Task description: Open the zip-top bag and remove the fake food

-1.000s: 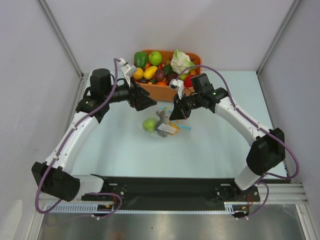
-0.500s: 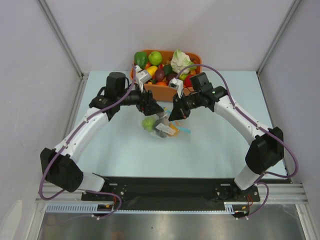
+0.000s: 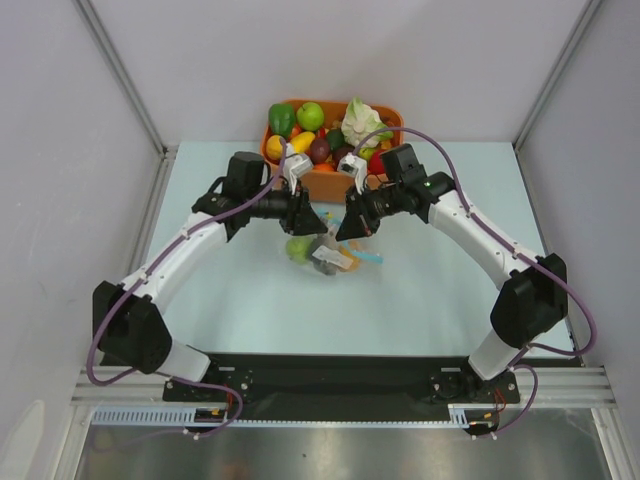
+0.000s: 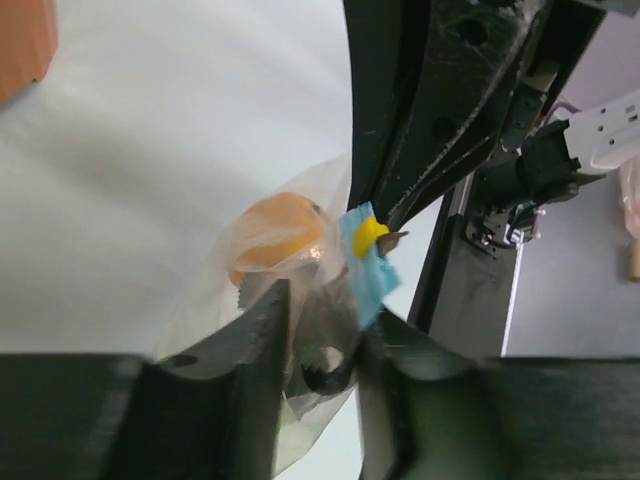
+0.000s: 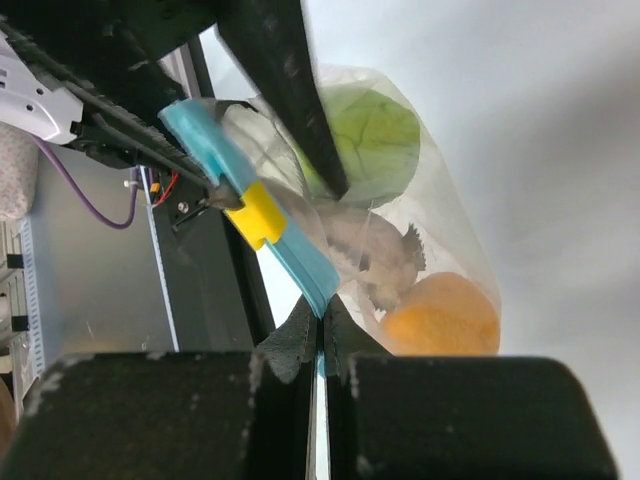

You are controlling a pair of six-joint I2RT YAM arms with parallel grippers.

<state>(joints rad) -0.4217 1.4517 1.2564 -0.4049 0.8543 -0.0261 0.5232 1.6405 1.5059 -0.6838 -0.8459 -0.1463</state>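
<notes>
The zip-top bag lies mid-table in front of the tub, with the fake food inside: a green fruit, an orange fruit and a grey fish. My right gripper is shut on the light-blue zip strip, just past the yellow slider. My left gripper reaches in from the left. Its jaws have narrowed either side of the bag's crinkled top, with plastic and the fish's tail in the gap between them. From above, left gripper and right gripper meet over the bag.
An orange tub full of toy fruit, with a cauliflower on top, stands right behind the grippers. White walls enclose the table at left, right and back. A black rail runs along the near edge.
My left arm has swung right from beside the tub to the bag, and its jaws have narrowed around the bag's top. The right gripper has kept its hold and place.
</notes>
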